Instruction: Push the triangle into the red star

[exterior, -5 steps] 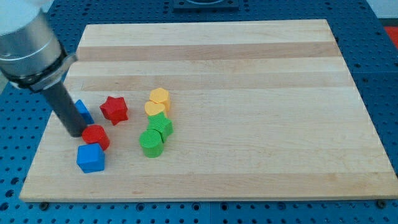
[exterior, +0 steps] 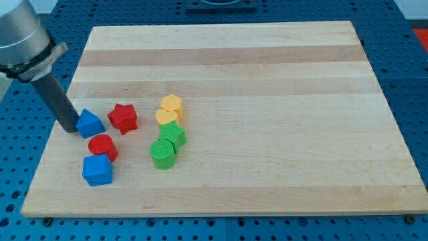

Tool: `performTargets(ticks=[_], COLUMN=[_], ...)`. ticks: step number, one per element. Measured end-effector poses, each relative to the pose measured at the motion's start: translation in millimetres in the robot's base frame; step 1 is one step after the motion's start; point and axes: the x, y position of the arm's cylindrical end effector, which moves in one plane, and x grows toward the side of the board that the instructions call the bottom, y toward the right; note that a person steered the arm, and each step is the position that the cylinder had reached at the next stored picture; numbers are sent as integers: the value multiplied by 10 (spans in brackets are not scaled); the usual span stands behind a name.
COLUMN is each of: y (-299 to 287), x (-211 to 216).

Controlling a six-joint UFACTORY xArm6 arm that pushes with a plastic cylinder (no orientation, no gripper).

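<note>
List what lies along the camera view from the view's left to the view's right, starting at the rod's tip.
My tip → blue triangle → red star → yellow blocks. The other red, blue and green blocks overlap these in left-right position, so I leave them out.

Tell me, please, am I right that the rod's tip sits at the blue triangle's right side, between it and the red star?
Not quite: the camera view shows my tip at the left side of the blue triangle, touching or nearly touching it. The red star lies apart on the triangle's right, with nothing between them.
</note>
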Motion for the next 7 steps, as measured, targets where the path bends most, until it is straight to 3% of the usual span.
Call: performTargets(ticks=[4,5,6,7], y=[132,-181,-101,-98], x=[-1,312,708,724])
